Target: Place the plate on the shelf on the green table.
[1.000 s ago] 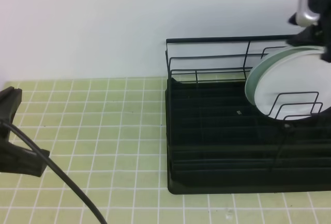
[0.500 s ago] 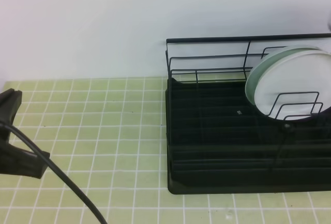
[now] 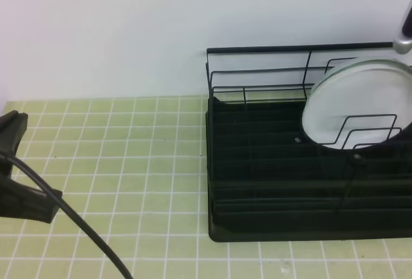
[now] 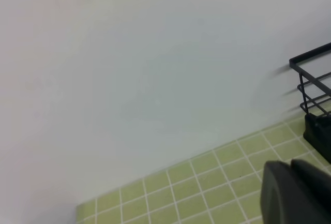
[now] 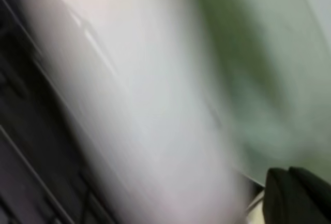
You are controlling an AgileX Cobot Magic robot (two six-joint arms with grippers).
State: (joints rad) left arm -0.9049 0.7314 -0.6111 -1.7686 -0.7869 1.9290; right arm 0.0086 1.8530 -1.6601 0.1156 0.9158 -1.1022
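The white plate [image 3: 344, 108] stands on edge in the right part of the black wire shelf [image 3: 257, 163], leaning between the upright dividers, with nothing holding it. The shelf stands on the green table [image 3: 129, 150]. Of my right arm, only a silver part [image 3: 404, 34] shows, at the top right edge above the plate. The right wrist view is blurred: a white surface, likely the plate [image 5: 129, 105], with a dark gripper part [image 5: 297, 195] at the bottom right. My left gripper [image 3: 19, 189] rests at the far left, far from the shelf. Its dark tip [image 4: 297, 193] shows in the left wrist view.
A black cable [image 3: 84, 234] runs from the left arm across the front left tiles. A white wall [image 3: 129, 34] stands behind the table. The shelf's left corner [image 4: 313, 79] shows in the left wrist view.
My right gripper was almost out of view a second ago and has come back toward the plate's upper right rim. The plate stays in the shelf, shifted slightly. The left arm has barely moved.
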